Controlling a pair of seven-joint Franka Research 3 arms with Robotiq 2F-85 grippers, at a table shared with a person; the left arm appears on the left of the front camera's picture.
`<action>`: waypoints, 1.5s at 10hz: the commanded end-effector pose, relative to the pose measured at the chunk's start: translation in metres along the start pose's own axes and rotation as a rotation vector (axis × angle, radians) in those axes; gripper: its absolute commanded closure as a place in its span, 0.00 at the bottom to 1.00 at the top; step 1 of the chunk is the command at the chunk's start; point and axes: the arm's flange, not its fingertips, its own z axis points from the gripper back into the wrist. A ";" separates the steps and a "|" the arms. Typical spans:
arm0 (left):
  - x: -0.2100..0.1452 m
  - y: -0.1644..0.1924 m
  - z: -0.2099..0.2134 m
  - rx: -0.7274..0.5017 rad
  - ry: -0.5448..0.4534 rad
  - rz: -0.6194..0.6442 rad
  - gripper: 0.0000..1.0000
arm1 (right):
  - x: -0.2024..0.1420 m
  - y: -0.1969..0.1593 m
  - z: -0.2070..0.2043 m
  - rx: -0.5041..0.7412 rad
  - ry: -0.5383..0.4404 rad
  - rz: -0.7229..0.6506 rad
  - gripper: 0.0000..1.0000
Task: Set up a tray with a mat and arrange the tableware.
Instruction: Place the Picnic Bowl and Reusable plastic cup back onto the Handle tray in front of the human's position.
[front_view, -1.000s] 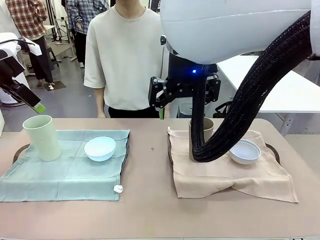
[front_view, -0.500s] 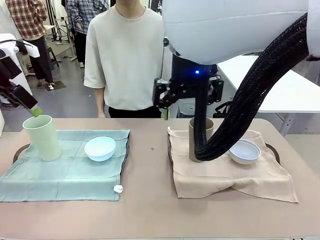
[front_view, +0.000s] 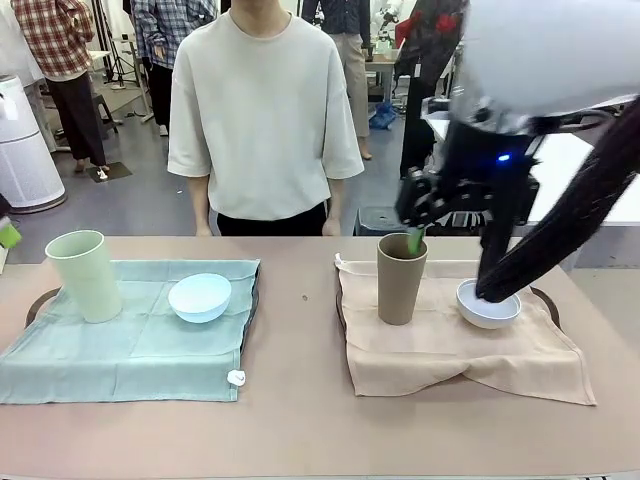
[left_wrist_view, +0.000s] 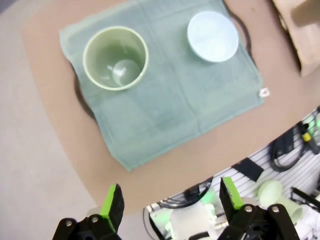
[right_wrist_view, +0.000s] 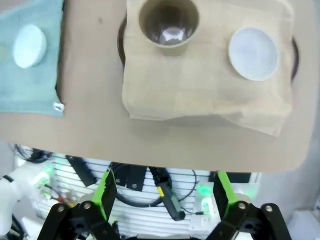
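Beige tabletop (front_view: 300, 350) spreads below both my raised arms. Under my left gripper (left_wrist_view: 170, 200), jaws wide and empty, the green tumbler (left_wrist_view: 115, 58) and blue bowl (left_wrist_view: 213, 36) sit on the teal mat (left_wrist_view: 165, 100). Below my right gripper (right_wrist_view: 162, 192), also spread and empty, the brown tumbler (right_wrist_view: 169, 21) and white bowl (right_wrist_view: 253, 53) rest on the beige mat (right_wrist_view: 200, 90). Its rumpled corner could snag a finger and topple the tumbler.

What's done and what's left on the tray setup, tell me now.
Done, by the look of it: mint tumbler and light blue bowl stand on the green mat; brown tumbler and whitish bowl on the beige mat. In hand: nothing; left gripper and right gripper are open, raised. Left: seemingly nothing.
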 end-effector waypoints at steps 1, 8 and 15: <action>0.008 0.027 0.025 -0.156 -0.099 0.110 0.00 | -0.020 -0.064 0.010 0.191 0.008 -0.098 0.00; 0.000 0.139 0.016 -0.510 -0.311 0.072 0.00 | -0.055 -0.193 0.024 0.495 -0.021 -0.353 0.00; -0.025 0.171 0.040 -0.670 -0.225 0.231 0.00 | -0.046 -0.252 0.039 0.570 0.070 -0.406 0.00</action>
